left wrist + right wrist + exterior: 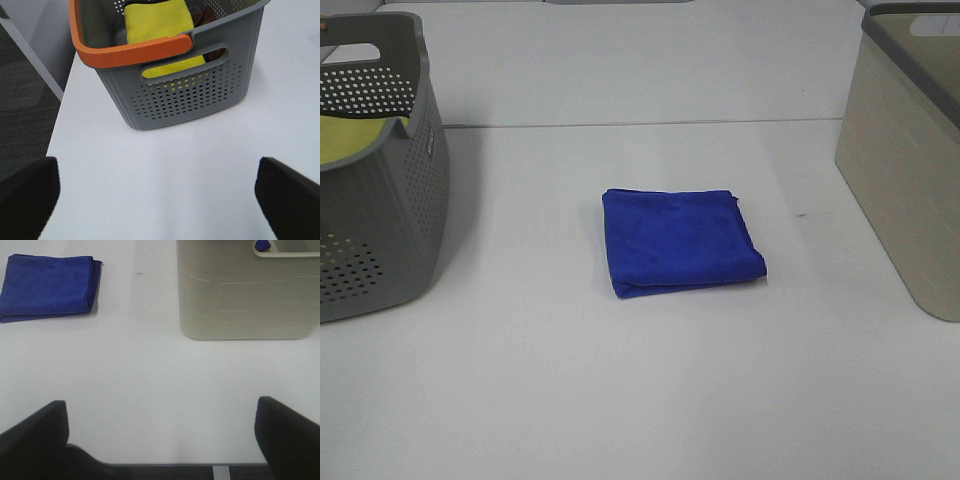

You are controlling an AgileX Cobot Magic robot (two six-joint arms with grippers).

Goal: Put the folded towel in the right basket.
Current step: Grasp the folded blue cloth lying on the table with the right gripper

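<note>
exterior: high, downward | wrists: low, close | exterior+right share towel (680, 243)

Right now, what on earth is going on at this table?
A two-armed robot is meant to put the folded blue towel into the beige basket on the right. Nothing is being handled yet: the towel lies flat on the white table, between that basket and a grey basket holding a yellow cloth. The left tool and right tool are both open and empty, away from the towel.
</note>
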